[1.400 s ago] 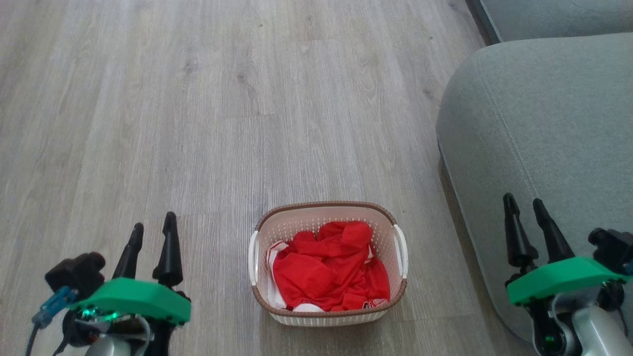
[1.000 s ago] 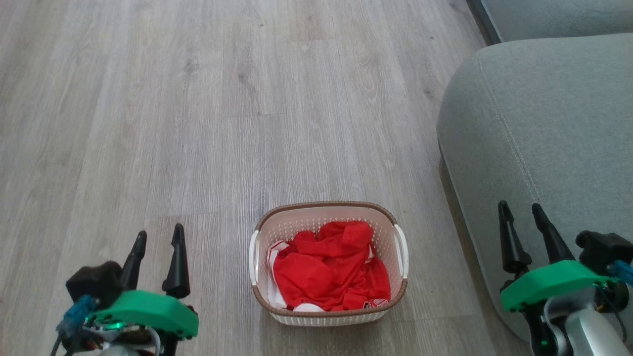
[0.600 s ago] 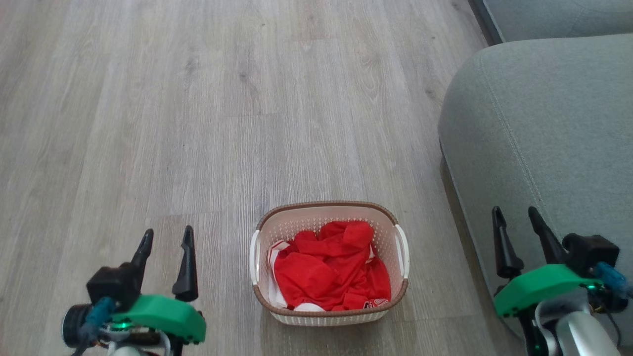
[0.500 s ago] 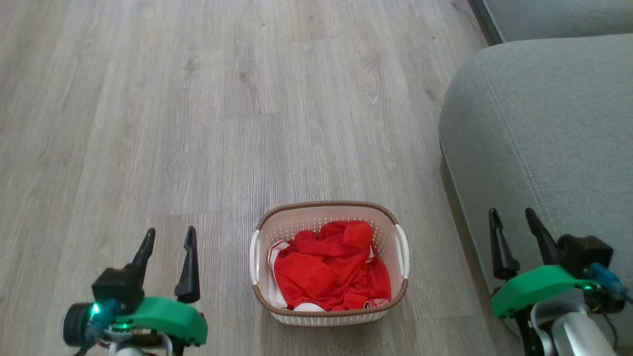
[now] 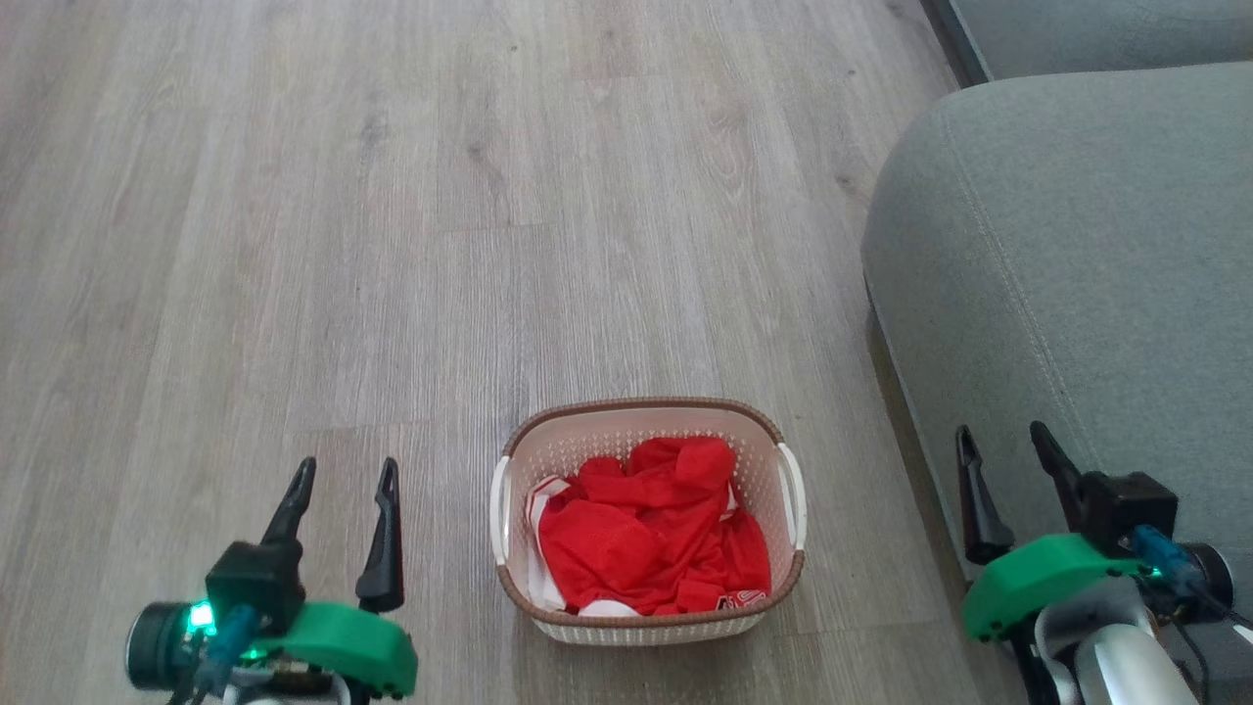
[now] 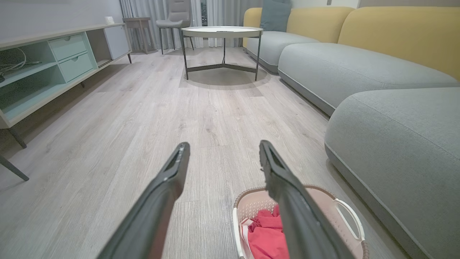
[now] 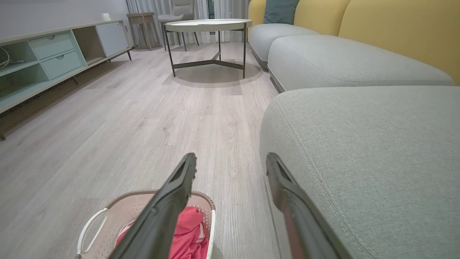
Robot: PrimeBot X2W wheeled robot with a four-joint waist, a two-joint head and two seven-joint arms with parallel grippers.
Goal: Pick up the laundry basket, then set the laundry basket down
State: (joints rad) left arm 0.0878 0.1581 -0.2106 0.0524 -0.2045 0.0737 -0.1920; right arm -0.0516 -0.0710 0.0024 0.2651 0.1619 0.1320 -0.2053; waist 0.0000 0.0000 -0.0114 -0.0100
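The laundry basket, cream with a brown rim and two white side handles, stands on the wood floor low in the middle of the head view, with red clothing inside. It also sits at the bottom of the left wrist view and the right wrist view. My left gripper is open, well to the left of the basket and apart from it. My right gripper is open too, to the right of the basket over the sofa's edge. Nothing lies between either pair of fingers.
A grey sofa seat rises close on the basket's right. Farther off stand a round coffee table, a yellow-backed sofa, a low cabinet with pale green drawers along the left wall, and a chair. Bare wood floor stretches ahead.
Both grippers have drifted inward toward the basket and slightly lower in the head view, and their wrists have rolled. The basket has stayed in place and both grippers remain open.
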